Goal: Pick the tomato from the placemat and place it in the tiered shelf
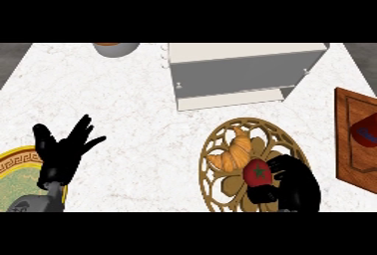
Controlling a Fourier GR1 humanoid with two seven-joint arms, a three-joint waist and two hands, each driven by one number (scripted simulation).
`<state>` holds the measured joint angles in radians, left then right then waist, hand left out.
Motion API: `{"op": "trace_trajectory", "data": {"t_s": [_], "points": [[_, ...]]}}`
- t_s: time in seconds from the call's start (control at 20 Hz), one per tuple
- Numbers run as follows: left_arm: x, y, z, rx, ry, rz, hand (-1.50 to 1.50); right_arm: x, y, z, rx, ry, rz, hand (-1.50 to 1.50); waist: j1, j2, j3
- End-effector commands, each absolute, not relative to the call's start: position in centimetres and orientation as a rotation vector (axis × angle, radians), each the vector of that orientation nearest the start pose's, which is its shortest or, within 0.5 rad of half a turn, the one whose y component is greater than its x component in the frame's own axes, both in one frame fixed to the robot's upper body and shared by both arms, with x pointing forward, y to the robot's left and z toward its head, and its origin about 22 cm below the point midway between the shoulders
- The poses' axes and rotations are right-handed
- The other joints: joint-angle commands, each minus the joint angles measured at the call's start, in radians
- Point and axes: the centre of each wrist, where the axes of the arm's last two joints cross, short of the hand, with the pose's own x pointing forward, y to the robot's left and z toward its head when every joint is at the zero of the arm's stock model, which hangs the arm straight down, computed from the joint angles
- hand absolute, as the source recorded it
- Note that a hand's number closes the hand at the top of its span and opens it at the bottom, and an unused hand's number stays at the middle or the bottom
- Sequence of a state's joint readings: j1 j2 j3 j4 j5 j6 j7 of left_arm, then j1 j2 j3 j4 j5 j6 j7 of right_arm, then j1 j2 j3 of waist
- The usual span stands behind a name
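- White marbled counter (140, 114) seen from above.
- Red round tomato (259, 172) on gold openwork round placemat (221, 191), lower right; black right hand (290, 184) curled round it.
- Not yet lifted; white tiered shelf (236, 74), upper centre, awaits it.
- Black left hand (63, 149) resting spread, lower left.

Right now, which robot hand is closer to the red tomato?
The right robot hand. It is curled round the tomato on the gold placemat, next to the croissant. The left robot hand is open, far off at the view's left, over a plate.
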<state>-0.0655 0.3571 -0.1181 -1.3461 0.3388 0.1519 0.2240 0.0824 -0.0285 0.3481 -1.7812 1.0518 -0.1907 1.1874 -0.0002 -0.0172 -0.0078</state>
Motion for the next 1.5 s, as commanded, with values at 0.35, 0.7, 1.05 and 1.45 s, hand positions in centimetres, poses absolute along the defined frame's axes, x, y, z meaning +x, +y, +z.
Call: {"op": "trace_trajectory", "data": {"t_s": [0.35, 0.7, 1.05, 1.45], "points": [[25.7, 28.0, -1.9, 0.044, -1.143, -0.019, 0.0, 20.4, -5.5, 5.6, -0.696, -1.182, 0.857, 1.5, 0.092, 0.034, 0.009], [23.9, 29.3, -2.8, 0.083, -1.116, 0.034, 0.0, 18.2, -3.3, 13.4, -0.502, -1.565, 0.976, 1.5, 0.02, 0.014, 0.007], [23.7, 29.0, -2.7, 0.094, -1.096, 0.02, 0.0, 17.0, -6.0, 23.4, -0.683, -1.669, 0.798, 1.5, 0.005, 0.009, 0.007], [24.9, 31.0, -0.9, 0.118, -1.12, 0.046, 0.0, 20.5, -8.2, 30.5, -0.755, -1.711, 0.661, 1.5, -0.003, 0.011, 0.007]]}}
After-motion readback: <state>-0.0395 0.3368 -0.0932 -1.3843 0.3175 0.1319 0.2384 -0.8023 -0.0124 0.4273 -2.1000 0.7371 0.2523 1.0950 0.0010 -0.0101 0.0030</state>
